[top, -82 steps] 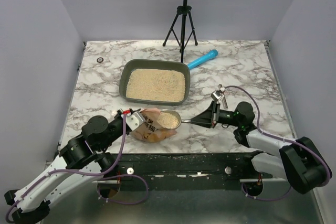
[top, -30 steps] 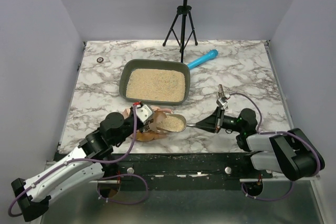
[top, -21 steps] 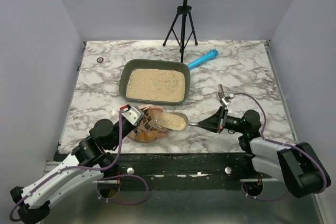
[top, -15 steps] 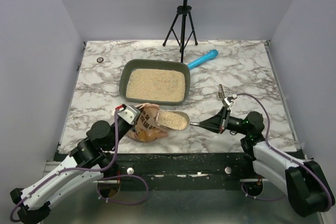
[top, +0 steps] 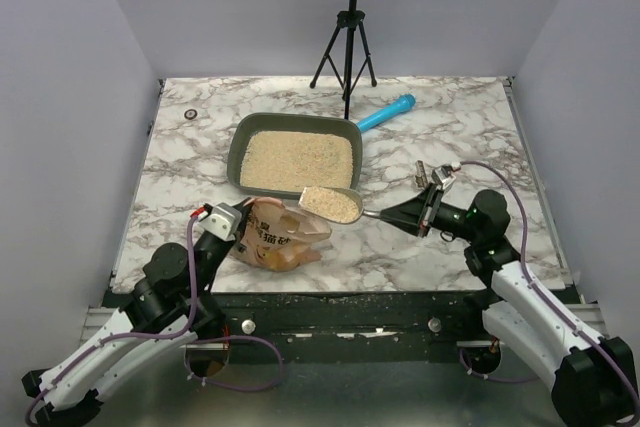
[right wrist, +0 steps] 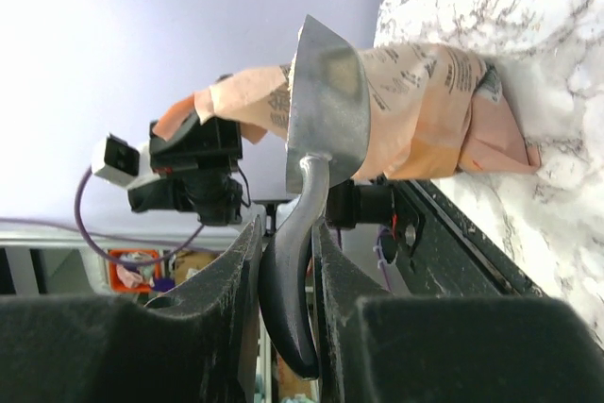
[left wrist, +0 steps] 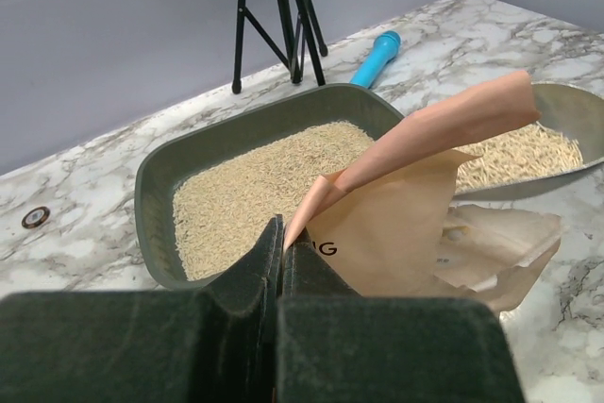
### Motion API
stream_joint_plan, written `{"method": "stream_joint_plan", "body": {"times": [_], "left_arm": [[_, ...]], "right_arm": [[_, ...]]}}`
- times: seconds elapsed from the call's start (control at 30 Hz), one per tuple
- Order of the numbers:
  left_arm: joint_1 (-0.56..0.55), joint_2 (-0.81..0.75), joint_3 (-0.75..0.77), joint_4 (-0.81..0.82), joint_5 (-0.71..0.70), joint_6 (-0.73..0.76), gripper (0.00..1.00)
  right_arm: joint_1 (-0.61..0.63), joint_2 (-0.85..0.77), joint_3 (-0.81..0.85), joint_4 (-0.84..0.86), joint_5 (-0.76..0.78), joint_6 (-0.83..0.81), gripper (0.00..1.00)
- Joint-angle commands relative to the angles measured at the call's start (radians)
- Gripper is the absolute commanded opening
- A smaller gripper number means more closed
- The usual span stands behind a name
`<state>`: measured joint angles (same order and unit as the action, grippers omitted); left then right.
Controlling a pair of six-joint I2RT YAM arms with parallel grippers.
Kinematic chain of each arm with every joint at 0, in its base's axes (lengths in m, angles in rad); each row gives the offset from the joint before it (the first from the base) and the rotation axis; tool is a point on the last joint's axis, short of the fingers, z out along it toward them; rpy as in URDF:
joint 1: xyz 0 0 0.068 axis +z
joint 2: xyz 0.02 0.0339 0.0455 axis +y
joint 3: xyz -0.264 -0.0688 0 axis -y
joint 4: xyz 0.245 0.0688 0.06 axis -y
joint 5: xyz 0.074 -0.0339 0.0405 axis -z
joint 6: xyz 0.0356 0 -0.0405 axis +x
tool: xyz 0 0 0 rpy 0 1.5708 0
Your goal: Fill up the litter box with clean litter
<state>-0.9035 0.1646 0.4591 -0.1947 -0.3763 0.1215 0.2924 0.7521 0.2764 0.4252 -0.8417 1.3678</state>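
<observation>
The dark grey-green litter box (top: 236, 155) sits mid-table, partly filled with pale beige clean litter (top: 297, 161); it also shows in the left wrist view (left wrist: 156, 219). My right gripper (top: 420, 213) is shut on the handle of a silver scoop (top: 333, 204), heaped with litter, held just off the box's near right corner. In the right wrist view the scoop (right wrist: 326, 101) shows from beneath. My left gripper (top: 222, 224) is shut on the edge of the orange-pink bag (top: 275, 234), holding its flap (left wrist: 444, 125) up.
A blue cylinder (top: 386, 113) lies behind the box's far right corner. A black tripod (top: 344, 52) stands at the back. A small dark ring (top: 190, 114) lies at the far left. Loose grains dot the front edge.
My right gripper has lifted the loaded scoop out of the bag and carried it up toward the box's near right corner. My left gripper drew back left, still gripping the bag.
</observation>
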Motion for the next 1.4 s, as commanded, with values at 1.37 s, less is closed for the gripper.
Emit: {"method": "stream_joint_plan", "body": {"times": [1.37], "left_arm": [[0.044,0.059,0.161,-0.058,-0.061,-0.210,0.00]], "right_arm": [[0.252,1.147,1.756,-1.429,0.775,-1.176,0.00]]}}
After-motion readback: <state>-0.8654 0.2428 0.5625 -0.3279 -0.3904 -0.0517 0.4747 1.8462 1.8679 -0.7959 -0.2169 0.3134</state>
